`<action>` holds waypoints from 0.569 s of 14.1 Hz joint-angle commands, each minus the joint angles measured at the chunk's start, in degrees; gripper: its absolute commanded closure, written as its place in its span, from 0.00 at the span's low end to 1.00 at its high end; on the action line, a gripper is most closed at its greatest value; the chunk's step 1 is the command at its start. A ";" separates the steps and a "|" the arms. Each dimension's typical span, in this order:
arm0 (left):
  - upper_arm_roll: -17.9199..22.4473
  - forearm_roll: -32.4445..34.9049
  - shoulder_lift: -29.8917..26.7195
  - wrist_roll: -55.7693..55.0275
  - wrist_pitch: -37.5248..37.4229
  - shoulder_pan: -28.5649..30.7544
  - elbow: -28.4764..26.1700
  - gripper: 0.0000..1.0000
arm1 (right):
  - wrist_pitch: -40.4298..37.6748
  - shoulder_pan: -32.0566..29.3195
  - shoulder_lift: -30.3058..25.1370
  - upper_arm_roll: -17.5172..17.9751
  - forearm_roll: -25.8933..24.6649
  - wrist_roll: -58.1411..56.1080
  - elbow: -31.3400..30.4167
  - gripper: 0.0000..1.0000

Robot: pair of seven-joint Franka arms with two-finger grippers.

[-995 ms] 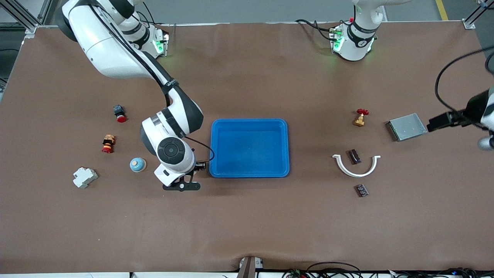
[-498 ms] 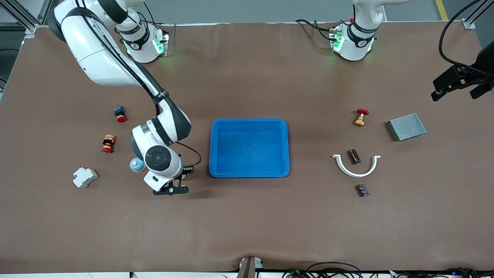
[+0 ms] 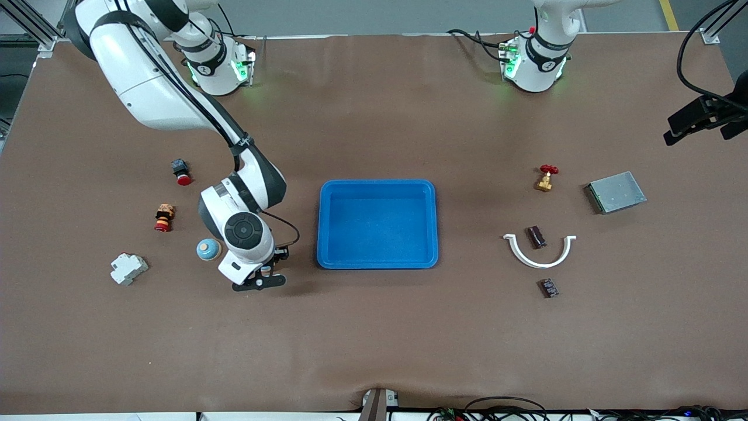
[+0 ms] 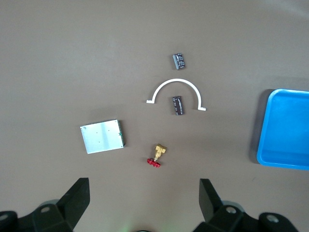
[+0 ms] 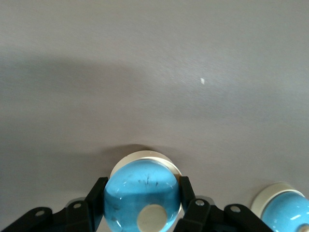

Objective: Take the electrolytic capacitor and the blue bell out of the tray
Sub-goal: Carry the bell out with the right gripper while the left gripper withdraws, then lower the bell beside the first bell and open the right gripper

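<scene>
The right pincer (image 3: pixel 266 276) sits low over the brown bench (image 3: pixel 374 339), between the blue rectangular plastic tray (image 3: pixel 378 224) and a blue dome-shaped bell on a cream base (image 3: pixel 208 249) that rests on the bench. In the right wrist view its two black fingers (image 5: pixel 94 199) press against the sides of a second blue dome-shaped bell with a cream button (image 5: pixel 141 193) — the pincer is closed on this bell, and the resting bell shows at the frame's corner (image 5: pixel 285 209), just beside it.

The left pincer (image 4: pixel 144 203) hangs high over the left arm's end of the bench, its fingers spread wide with nothing between them; in the front view only part of it shows at the picture's edge (image 3: pixel 704 120).

Below it on the bench lie a grey flat metal box (image 3: pixel 616 192), a small brass valve with a red handwheel (image 3: pixel 546 178), and a white half-ring plastic bracket (image 3: pixel 539 249). A small dark rectangular capacitor (image 3: pixel 536 237) lies inside the bracket's curve — a second dark rectangular component (image 3: pixel 547 288) lies nearer to the front camera, apart from the bracket.

Toward the right arm's end lie a red-capped black push button (image 3: pixel 181 172), a small red, orange and tan stacked part (image 3: pixel 164 217), and a white plastic circuit breaker (image 3: pixel 128 268).
</scene>
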 commanded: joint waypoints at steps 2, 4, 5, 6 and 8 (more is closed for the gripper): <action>1.86 -0.72 -0.89 1.03 0.73 -2.50 -1.59 0.00 | 1.92 -2.74 -5.52 1.03 -1.62 -1.85 -6.78 1.00; 8.61 -1.86 -0.97 1.56 3.10 -5.92 -3.87 0.00 | 4.02 -4.14 -6.14 1.03 -1.88 -3.69 -8.71 1.00; 8.73 -2.39 -0.97 1.56 3.29 -6.03 -4.15 0.00 | 4.64 -5.10 -6.23 1.03 -1.88 -4.92 -9.33 1.00; 8.64 -2.39 -0.97 1.47 3.46 -6.11 -4.15 0.00 | 5.61 -5.98 -6.84 1.03 -1.88 -6.06 -10.38 1.00; 8.55 -2.39 -0.97 1.47 4.25 -6.03 -4.50 0.00 | 8.77 -7.57 -7.54 1.03 -2.06 -8.17 -13.10 1.00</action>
